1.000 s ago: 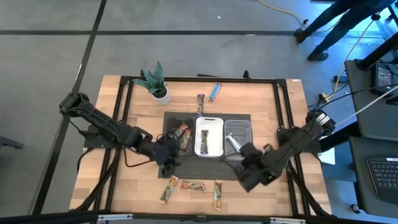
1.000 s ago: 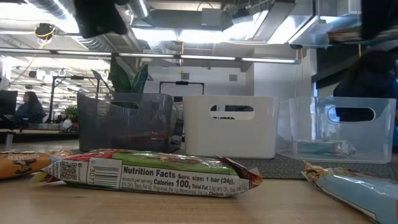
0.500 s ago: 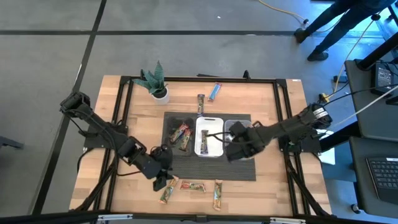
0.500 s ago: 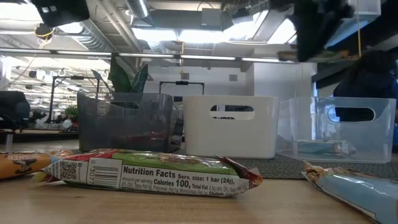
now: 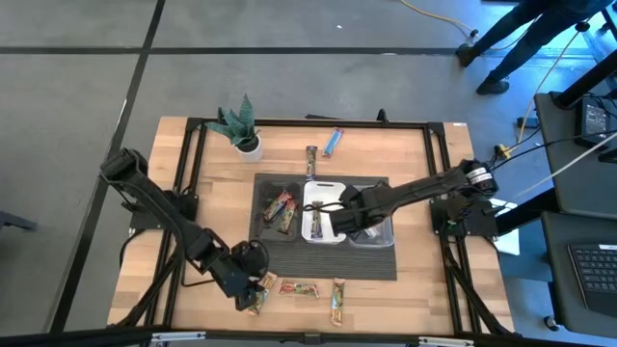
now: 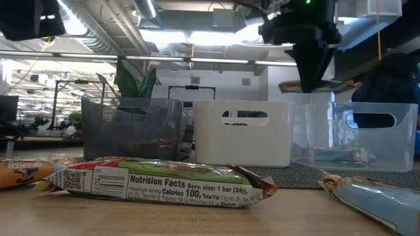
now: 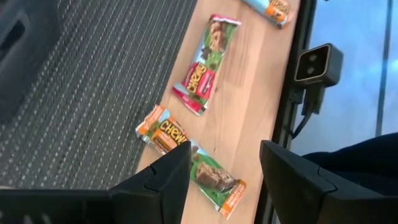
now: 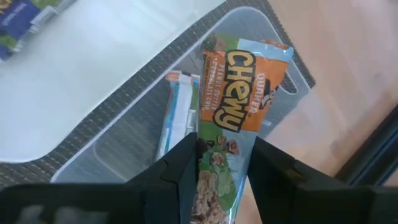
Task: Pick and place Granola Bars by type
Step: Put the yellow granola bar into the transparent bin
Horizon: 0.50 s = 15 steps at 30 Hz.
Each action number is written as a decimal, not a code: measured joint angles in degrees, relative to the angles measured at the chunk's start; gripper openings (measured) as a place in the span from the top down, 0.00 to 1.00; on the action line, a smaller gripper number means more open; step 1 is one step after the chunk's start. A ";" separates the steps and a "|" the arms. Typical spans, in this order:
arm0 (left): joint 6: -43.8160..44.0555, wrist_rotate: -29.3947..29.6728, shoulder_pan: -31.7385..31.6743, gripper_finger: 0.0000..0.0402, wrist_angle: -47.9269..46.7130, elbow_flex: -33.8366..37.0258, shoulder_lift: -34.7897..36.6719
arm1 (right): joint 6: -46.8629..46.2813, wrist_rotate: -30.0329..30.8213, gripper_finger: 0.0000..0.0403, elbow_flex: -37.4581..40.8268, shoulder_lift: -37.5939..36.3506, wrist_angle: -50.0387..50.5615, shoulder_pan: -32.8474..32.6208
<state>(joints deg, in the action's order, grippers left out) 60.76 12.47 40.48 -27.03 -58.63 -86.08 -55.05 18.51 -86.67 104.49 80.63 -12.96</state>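
While right pincer [image 8: 219,163] holds an orange-green Chewy bar [image 8: 239,124] over the clear tray [image 5: 378,198] and left pincer [image 7: 224,165] hovers half-open over the tabletop [image 5: 415,289], five loose bars remain unsorted.

One camera looks straight down on my whole table [image 5: 183,289]; another sits level at its front edge. My wrist cameras look close past my fingers; all show at least part of a tray.

A grey concrete floor [image 5: 289,29] with dark seams surrounds the wooden table [image 5: 424,280]. On the right stands a dark desk [image 5: 583,241] with a keyboard [image 5: 593,265], and a person's legs [image 5: 511,34] cross the far corner. Across the table, the room opens out — ceiling ducts [image 6: 98,26], bright strip lights [image 6: 190,36], a distant workstation [image 6: 26,111].
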 joint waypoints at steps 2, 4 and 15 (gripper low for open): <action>1.05 0.02 0.03 0.54 -0.03 0.00 -0.75 | 1.23 -0.40 0.67 0.02 0.11 0.11 0.77; 2.07 0.05 0.05 0.54 0.09 0.00 -1.38 | 1.52 -1.27 0.67 0.87 0.00 -0.63 1.40; 3.60 1.99 0.29 0.54 0.25 0.00 -3.13 | 1.62 -3.60 0.67 10.75 0.02 -6.25 1.71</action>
<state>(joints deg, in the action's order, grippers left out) 64.36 14.46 40.77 -26.78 -58.63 -89.21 -53.43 14.92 -75.93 104.51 74.38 -11.25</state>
